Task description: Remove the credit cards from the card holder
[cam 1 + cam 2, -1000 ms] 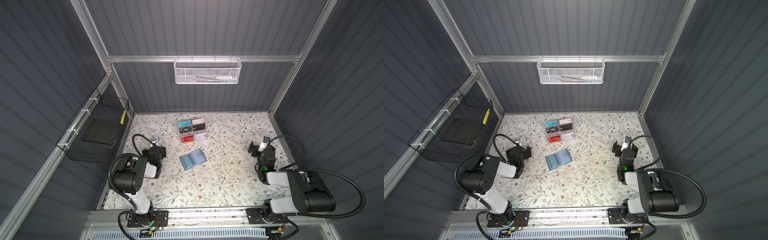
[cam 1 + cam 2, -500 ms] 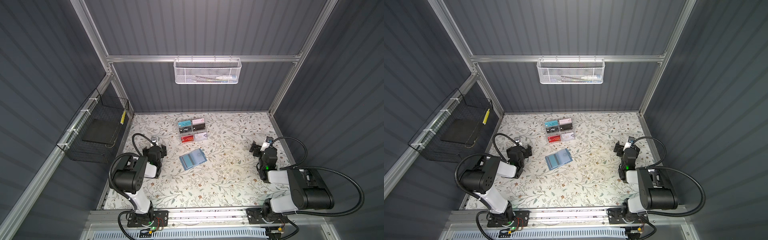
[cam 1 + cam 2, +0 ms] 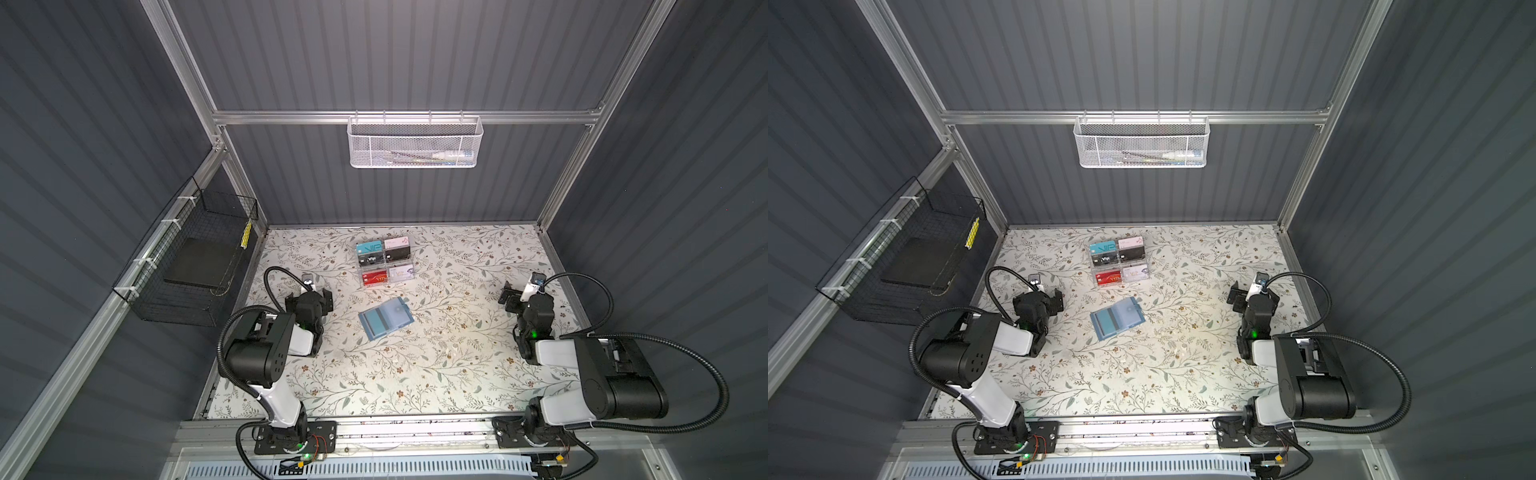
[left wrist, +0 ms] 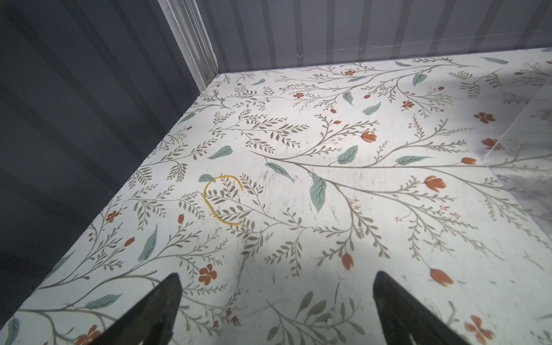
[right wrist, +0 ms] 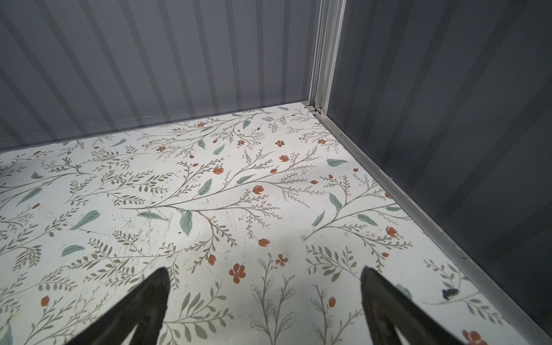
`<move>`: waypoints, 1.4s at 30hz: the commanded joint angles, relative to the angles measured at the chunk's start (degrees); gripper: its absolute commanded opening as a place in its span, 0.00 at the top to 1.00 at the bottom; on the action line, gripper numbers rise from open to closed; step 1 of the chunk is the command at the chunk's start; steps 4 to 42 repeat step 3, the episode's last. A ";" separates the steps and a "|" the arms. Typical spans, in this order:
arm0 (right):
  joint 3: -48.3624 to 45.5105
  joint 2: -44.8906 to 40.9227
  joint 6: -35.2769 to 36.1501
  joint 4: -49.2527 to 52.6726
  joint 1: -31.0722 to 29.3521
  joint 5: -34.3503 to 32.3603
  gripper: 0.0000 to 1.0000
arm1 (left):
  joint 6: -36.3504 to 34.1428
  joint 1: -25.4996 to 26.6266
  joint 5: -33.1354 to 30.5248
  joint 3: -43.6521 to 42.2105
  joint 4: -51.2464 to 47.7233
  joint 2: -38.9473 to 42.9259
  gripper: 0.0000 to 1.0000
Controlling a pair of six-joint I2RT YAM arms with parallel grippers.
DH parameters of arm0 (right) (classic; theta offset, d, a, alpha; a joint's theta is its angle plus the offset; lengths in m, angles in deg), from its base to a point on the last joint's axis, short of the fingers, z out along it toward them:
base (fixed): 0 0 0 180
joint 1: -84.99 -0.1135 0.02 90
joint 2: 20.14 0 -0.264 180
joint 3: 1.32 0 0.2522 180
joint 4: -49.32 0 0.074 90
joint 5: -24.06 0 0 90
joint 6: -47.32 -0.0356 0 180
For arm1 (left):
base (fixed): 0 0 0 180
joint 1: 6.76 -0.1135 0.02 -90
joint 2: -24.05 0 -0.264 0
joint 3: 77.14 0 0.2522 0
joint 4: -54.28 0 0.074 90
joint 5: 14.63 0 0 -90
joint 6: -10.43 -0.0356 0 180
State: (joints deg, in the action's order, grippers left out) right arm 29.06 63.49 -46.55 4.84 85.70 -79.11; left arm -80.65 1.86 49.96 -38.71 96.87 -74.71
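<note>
The card holder (image 3: 386, 318) (image 3: 1118, 318), a small slate-blue wallet, lies open and flat on the floral table mid-way between the arms. Its translucent sleeves face up. Of the credit cards I see only a teal one with a dark strip (image 3: 379, 323) through a sleeve. My left gripper (image 3: 326, 298) (image 3: 1055, 300) rests low to the left of the wallet, open and apart from it. In the left wrist view the left gripper (image 4: 277, 280) has only bare table between its fingers. My right gripper (image 3: 509, 297) (image 3: 1235, 297) (image 5: 265, 273) sits far right, open and empty.
A clear acrylic rack (image 3: 384, 264) (image 3: 1119, 264) of coloured cards stands just behind the wallet; its edge (image 4: 519, 149) shows in the left wrist view. A yellow rubber band (image 4: 222, 198) lies near the left wall. Above hang a black wire basket (image 3: 195, 266) and a white mesh basket (image 3: 415, 143).
The right arm has drawn back slightly toward the right wall. The left arm and the wallet have not moved.
</note>
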 commanded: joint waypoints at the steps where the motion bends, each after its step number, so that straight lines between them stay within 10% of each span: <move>1: 0.71 0.23 -0.21 -0.66 -0.10 0.25 0.01 | -0.05 -0.18 0.36 0.38 1.47 -0.12 0.00; 42: -0.19 0.07 0.28 -2.04 -0.22 0.92 0.01 | -0.13 -0.19 0.36 0.38 1.46 -0.11 0.00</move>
